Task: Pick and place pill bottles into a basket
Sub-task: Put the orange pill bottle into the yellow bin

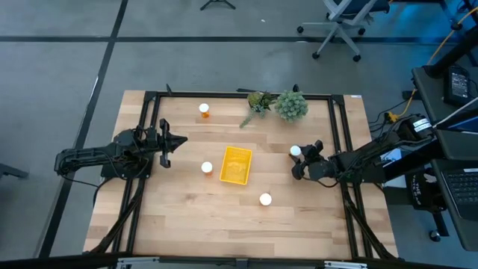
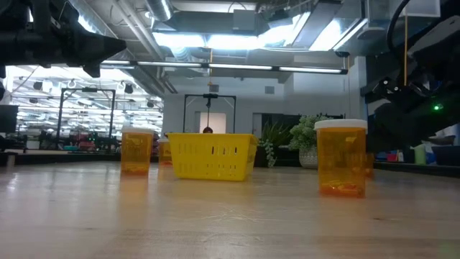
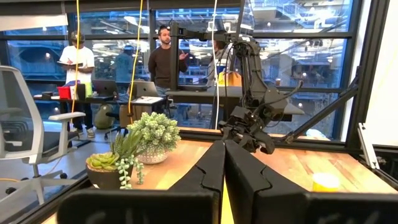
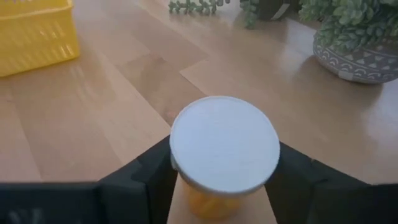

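Several orange pill bottles with white caps stand upright on the wooden table: one at the far left (image 1: pixel 204 110), one left of the basket (image 1: pixel 207 167), one nearer the front (image 1: pixel 265 199). The yellow basket (image 1: pixel 236 165) rests on its base at mid-table. My right gripper (image 1: pixel 305 159) is shut on a further pill bottle (image 4: pixel 224 143) to the right of the basket. My left gripper (image 1: pixel 176 140) is shut on nothing, held above the table's left side. My right gripper has the pill bottle between its two fingers (image 4: pixel 152 171), which meet its opposite sides just under the white cap's rim (image 4: pixel 177 163). The fingers come from the table's right side, slanting downward. The bottle stands upright; its base is hidden below the cap.
Two green potted plants (image 1: pixel 280 104) stand at the far edge, one close behind the held bottle (image 4: pixel 357 37). A black frame (image 1: pixel 340 127) runs round the table. People stand in the room beyond the table's right side (image 3: pixel 165 59).
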### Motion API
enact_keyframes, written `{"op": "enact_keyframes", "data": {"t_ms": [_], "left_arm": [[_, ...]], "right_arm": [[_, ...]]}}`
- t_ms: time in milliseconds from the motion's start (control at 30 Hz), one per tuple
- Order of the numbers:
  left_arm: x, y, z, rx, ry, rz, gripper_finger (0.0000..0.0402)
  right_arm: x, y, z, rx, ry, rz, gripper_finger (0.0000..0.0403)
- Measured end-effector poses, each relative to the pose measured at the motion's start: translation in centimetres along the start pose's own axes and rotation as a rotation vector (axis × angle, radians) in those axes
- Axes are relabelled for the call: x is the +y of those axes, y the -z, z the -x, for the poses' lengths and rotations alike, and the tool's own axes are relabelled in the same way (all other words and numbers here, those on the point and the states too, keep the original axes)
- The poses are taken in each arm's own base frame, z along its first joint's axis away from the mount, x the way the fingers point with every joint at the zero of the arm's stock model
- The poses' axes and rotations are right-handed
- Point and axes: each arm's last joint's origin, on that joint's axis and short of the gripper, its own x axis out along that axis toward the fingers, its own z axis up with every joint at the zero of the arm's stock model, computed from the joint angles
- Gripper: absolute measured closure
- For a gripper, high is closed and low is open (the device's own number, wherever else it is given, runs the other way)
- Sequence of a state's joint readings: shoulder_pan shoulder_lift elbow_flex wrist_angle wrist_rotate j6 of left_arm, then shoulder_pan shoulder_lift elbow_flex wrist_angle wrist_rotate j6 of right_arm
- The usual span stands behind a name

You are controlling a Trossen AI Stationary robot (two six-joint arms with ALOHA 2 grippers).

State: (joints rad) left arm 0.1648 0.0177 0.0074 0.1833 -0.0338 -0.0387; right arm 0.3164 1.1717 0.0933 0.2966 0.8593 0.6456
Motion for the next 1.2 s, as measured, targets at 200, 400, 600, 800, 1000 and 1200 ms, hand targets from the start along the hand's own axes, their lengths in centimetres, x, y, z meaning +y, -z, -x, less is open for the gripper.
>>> {"op": "enact_keyframes", "data": {"t_ms": [200,400,600,800,1000,1200], "left_arm": [[0.0,0.0,0.0,0.0,0.0,0.0,0.0396],[0.0,0.0,0.0,0.0,0.0,0.0,0.0394],[0.0,0.0,0.0,0.0,0.0,0.0,0.0394],[0.0,0.0,0.0,0.0,0.0,0.0,0.0395],[0.0,0.0,0.0,0.0,0.0,0.0,0.0393],[0.0,0.0,0.0,0.0,0.0,0.0,0.0396]], "right_arm": [[0.0,0.0,0.0,0.0,0.0,0.001,0.0204],[0.0,0.0,0.0,0.0,0.0,0.004,0.0204],[0.5,-0.7,0.0,-0.051,-0.035,0.025,0.0209],[1.0,-1.4,0.1,-0.106,-0.081,0.035,0.0206],[1.5,-2.3,0.3,-0.127,-0.135,0.025,0.0206],[3.0,-4.1,0.4,-0.095,-0.174,0.084,0.0205]]}}
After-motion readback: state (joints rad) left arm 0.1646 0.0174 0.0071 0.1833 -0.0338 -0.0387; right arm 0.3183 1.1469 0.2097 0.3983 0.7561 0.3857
